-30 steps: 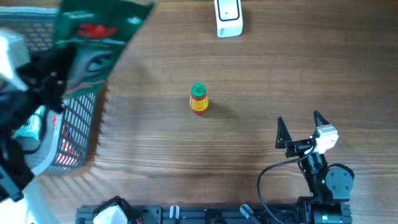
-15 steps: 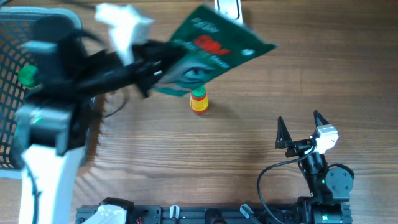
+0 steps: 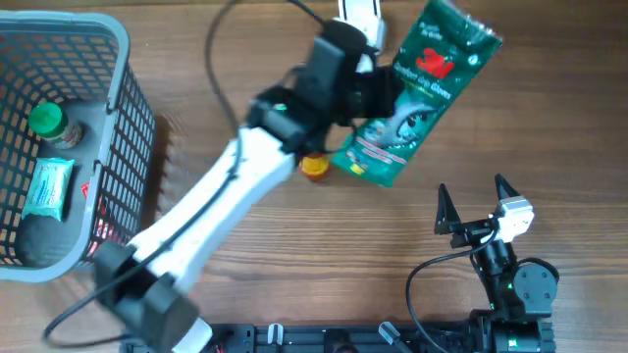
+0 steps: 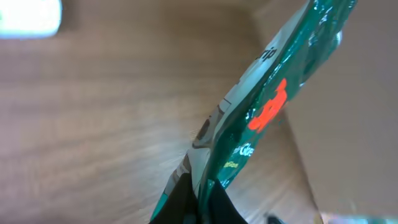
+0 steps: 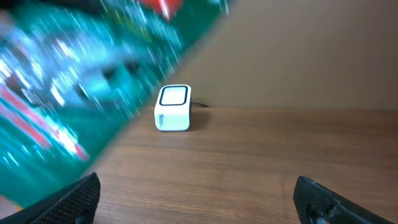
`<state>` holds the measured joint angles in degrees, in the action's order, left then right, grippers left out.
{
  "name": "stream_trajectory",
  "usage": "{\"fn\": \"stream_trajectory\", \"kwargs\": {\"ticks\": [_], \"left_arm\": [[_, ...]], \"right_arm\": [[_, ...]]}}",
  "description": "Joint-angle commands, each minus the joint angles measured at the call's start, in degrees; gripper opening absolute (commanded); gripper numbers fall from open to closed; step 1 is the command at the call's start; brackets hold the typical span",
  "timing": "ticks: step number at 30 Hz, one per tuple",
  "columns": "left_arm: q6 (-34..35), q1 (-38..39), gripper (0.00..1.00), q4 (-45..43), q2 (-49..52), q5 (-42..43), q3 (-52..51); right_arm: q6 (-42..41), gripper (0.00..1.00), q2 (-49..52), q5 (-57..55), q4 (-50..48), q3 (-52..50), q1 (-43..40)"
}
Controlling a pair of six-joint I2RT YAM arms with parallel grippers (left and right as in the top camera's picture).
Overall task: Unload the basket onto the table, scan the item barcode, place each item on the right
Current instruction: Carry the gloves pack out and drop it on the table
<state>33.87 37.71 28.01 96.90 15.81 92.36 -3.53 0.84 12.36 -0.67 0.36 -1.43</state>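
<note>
Our left gripper (image 3: pixel 376 95) is clamped shut on one long edge of the green packet (image 3: pixel 420 93). Our left wrist view shows the dark fingers (image 4: pixel 186 202) pinching its lower end while the packet (image 4: pixel 267 106) rises tilted away from them. A second ago we held this packet over the basket (image 3: pixel 113 44) at the desk's left edge. Half a second ago it hung over the small yellow bottle (image 3: pixel 314 168) in the middle of the desk (image 3: pixel 245 235). Now our arm has swung on to the right, and the packet hangs in the air just right of the white scanner (image 3: pixel 359 10), which our arm partly covers. The yellow bottle has not moved and now peeks out from under our arm. Our right gripper (image 3: pixel 478 201) has stayed near the desk's near right corner with its jaws spread wide and empty. Its camera sees the blurred packet (image 5: pixel 74 81) up left of the scanner (image 5: pixel 173 116).
</note>
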Motion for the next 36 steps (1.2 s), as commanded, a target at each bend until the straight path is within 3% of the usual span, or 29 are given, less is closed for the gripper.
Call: {"fn": "stream_trajectory", "kwargs": {"ticks": [1, 7, 13, 15, 20, 25, 32, 36], "left_arm": [[13.4, 3.5, 0.04, 0.1, 9.3, -9.3, -0.1], [13.3, 6.9, 0.04, 3.2, 16.1, -10.4, -0.1], [13.3, 9.9, 0.06, 10.5, 18.3, -23.3, -0.3], [13.2, 10.6, 0.15, 12.0, 18.3, -25.9, -0.3], [12.9, 11.5, 0.53, 12.7, 17.8, -25.7, -0.2], [10.9, 12.0, 0.58, 12.8, 14.7, -24.2, 0.3], [-2.1, 11.9, 0.78, 13.0, 4.5, -24.5, 5.8], [-7.4, 10.4, 0.87, 13.4, -3.1, -31.8, 8.4]], "right_arm": [[0.5, 1.0, -0.6, -0.7, -0.2, -0.1, 0.3], [0.5, 1.0, -0.6, -0.7, -0.2, -0.1, 0.3], [0.5, 1.0, -0.6, -0.7, -0.2, -0.1, 0.3], [0.5, 1.0, -0.6, -0.7, -0.2, -0.1, 0.3], [0.5, 1.0, -0.6, -0.7, -0.2, -0.1, 0.3], [0.5, 1.0, -0.6, -0.7, -0.2, -0.1, 0.3], [0.5, 1.0, -0.6, -0.7, -0.2, -0.1, 0.3], [0.5, 1.0, -0.6, -0.7, -0.2, -0.1, 0.3]]}}
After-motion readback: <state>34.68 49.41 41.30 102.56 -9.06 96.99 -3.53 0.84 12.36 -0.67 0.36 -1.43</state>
